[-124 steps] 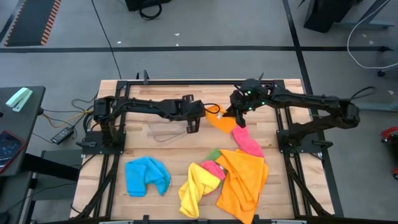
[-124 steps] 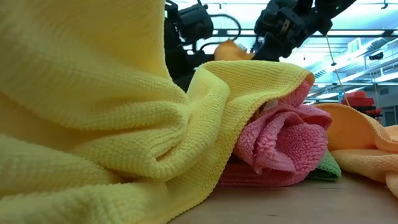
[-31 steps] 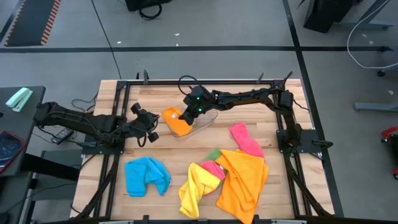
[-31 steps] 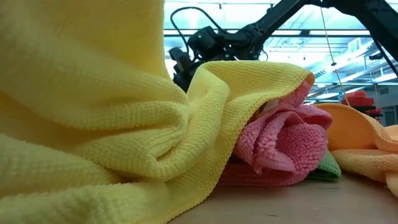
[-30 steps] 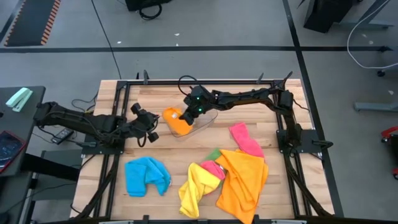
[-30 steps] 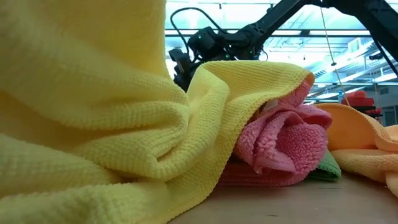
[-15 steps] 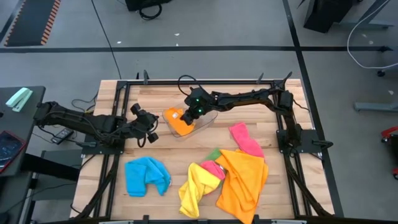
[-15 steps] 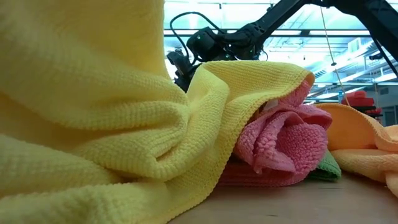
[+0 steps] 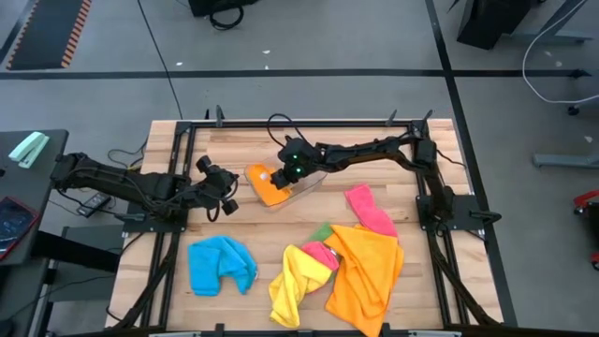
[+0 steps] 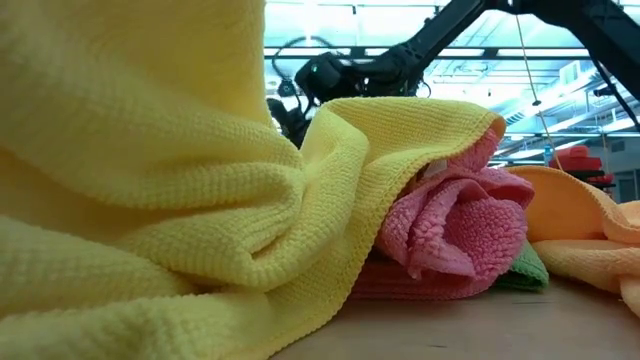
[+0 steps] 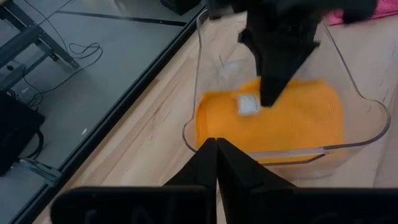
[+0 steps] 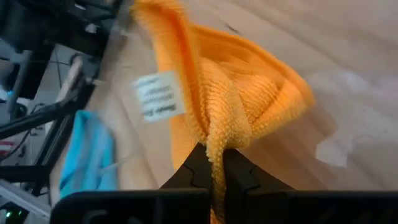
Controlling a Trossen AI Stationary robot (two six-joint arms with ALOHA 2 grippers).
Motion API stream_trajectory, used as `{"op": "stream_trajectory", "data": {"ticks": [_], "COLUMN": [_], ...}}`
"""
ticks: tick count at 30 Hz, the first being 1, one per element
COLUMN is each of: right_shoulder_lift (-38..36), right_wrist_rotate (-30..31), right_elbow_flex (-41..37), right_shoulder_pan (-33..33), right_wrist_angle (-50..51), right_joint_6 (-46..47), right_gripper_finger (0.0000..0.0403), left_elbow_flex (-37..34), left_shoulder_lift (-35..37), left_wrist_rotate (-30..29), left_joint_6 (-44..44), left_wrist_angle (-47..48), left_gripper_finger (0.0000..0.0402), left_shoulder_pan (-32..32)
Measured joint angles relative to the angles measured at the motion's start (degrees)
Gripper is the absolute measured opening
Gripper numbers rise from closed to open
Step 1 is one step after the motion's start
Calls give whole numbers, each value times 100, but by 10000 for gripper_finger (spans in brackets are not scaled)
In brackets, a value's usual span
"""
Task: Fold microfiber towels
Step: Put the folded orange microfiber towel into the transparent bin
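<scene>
- The right end effector (image 9: pixel 284 176) reaches across the back of the bench (image 9: pixel 243 239), its fingers pressed together on a fold of the folded orange towel (image 9: pixel 267 184); the right wrist view shows the cloth pinched between the tips, its white label (image 12: pixel 157 94) facing up.
- That towel lies in the clear plastic tub (image 11: pixel 348 134) near the middle of the bench's far side, so the step in hand looks like setting it down flat in there.
- To do it well, I would lower the pinched edge until the cloth rests on the tub floor, then let go straight up, so the fold is not dragged open.
- A risk, as I judge it: the pile may cling to the fingertips and lift a layer on release.
- The left end effector (image 9: pixel 225 194) waits just beside the tub, fingers pressed together on nothing; it could steady the tub's rim if the tub slides.
- Unfolded work waits at the near side: the blue towel (image 9: pixel 221 265) lies apart, while the yellow towel (image 9: pixel 295 285), pink towel (image 9: pixel 371 210), green towel (image 9: pixel 323 231) and a larger orange towel (image 9: pixel 365 276) overlap in a heap.
</scene>
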State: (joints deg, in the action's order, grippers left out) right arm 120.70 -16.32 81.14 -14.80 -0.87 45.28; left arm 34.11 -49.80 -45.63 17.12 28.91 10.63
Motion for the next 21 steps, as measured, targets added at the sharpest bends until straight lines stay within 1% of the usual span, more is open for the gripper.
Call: {"op": "stream_trajectory", "data": {"ticks": [5,11,16,21], "right_shoulder_lift": [234,243,243,243], "right_wrist_rotate": [-126,-128,-3,-124], "right_elbow_flex": [87,96,96,96], "right_shoulder_pan": [-5,-9,-3,25], "right_wrist_angle": [-110,-91,-93,-256], "right_joint_6": [63,80,214,409], "right_gripper_finger": [12,12,12,12], "left_elbow_flex": [1,2,2,2], "left_shoulder_lift": [0,0,0,0], "left_wrist_rotate": [0,2,2,2], "left_joint_6": [25,26,26,20], "left_wrist_angle": [16,113,184,311], "left_gripper_finger": [23,33,29,21], "left_shoulder_pan": [0,0,0,0]}}
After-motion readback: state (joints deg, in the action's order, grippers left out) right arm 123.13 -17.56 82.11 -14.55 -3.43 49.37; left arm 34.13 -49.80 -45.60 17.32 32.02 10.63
